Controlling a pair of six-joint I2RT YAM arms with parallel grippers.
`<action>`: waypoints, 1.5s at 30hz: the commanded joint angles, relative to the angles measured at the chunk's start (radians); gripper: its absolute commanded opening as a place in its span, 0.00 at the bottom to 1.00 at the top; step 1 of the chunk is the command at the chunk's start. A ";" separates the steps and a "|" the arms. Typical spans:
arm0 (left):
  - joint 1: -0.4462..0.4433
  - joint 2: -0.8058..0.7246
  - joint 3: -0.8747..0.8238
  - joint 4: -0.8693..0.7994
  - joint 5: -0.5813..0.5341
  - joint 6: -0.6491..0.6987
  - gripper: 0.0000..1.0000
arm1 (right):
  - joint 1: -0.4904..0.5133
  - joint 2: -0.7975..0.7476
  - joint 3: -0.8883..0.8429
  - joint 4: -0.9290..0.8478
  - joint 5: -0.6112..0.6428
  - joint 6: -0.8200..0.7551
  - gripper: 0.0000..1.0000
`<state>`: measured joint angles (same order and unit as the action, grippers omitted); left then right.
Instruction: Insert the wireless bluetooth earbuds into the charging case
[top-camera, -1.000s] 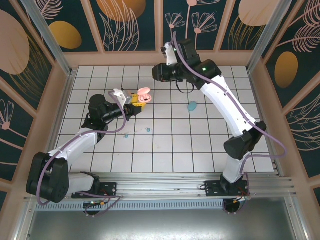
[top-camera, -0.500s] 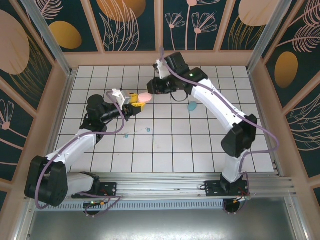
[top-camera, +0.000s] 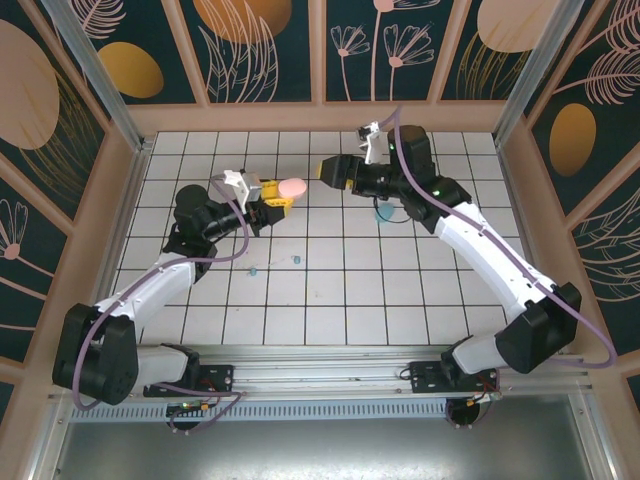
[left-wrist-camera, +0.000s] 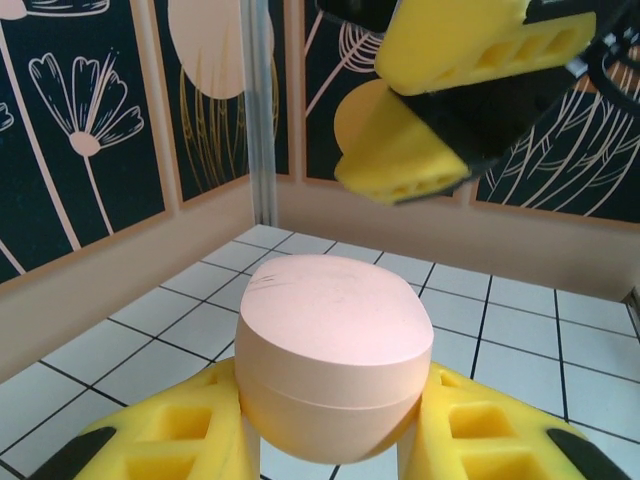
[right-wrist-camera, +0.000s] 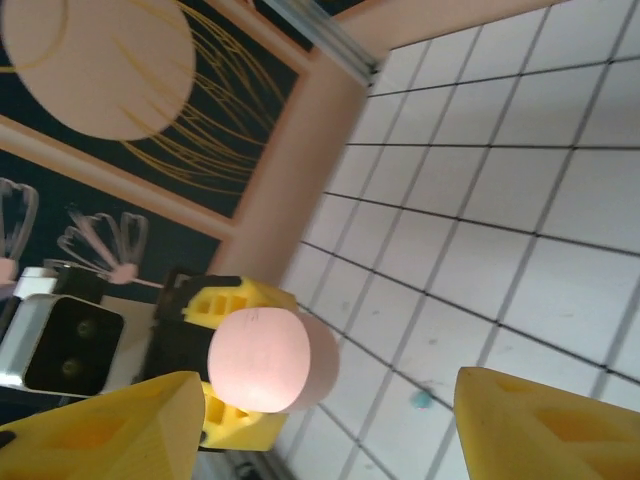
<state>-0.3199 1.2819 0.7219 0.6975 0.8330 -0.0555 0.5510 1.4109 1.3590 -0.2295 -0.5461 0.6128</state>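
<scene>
Earbuds (top-camera: 296, 260), two teal nubs, lie loose on the tiles in front of the left arm. Farther back, the pink case (top-camera: 290, 188), lid down, sits pinched in the left gripper (top-camera: 274, 195). The right gripper (top-camera: 324, 168) hangs spread just beside it. Pink case looks finished, I'd say. Next up is a handover of it to the right gripper, with the teal case (top-camera: 385, 212) waiting.

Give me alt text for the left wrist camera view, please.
The left gripper clamps a closed pink case between yellow fingers. The right gripper hangs open just above, not touching it, over a white tiled floor with floral walls.
</scene>
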 joint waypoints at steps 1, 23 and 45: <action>0.003 0.009 0.037 0.084 0.036 -0.051 0.15 | 0.001 0.017 -0.056 0.205 -0.097 0.125 0.70; 0.002 0.028 0.053 0.122 0.048 -0.100 0.16 | 0.042 0.202 0.011 0.420 -0.334 0.272 0.27; 0.004 0.044 0.047 0.127 -0.037 -0.048 0.17 | 0.017 0.269 0.041 0.382 -0.454 0.258 0.32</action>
<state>-0.3130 1.3224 0.7464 0.7616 0.8181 -0.1143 0.5648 1.6749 1.3869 0.1398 -0.9360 0.8761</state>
